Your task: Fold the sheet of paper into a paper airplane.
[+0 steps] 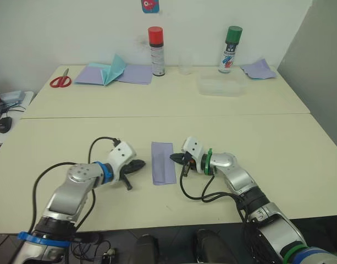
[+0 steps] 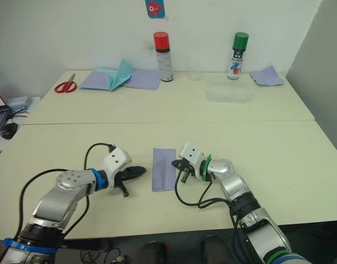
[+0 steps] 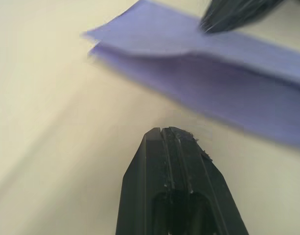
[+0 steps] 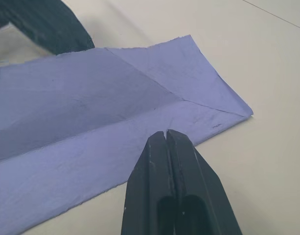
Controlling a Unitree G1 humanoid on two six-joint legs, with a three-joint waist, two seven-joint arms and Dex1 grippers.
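The sheet of paper [image 1: 163, 163] is pale lavender and lies on the near table, folded into a narrow strip with layered flaps [image 4: 115, 112]. My left gripper [image 1: 138, 164] is shut and is moving close over the table just left of the strip, its tip a short way from the paper's edge [image 3: 198, 83]. On the other side, my right gripper [image 1: 174, 158] is shut too, its tip at the strip's right edge, over the paper. Each wrist view shows the other gripper's dark tip beyond the strip.
On the far table lie red scissors [image 1: 60, 81], lavender sheets with a teal-green folded paper [image 1: 114, 70], a red-capped spray can [image 1: 156, 51], a green-capped can [image 1: 230, 49], a clear cup, a clear box [image 1: 220, 86] and another lavender piece [image 1: 259, 69].
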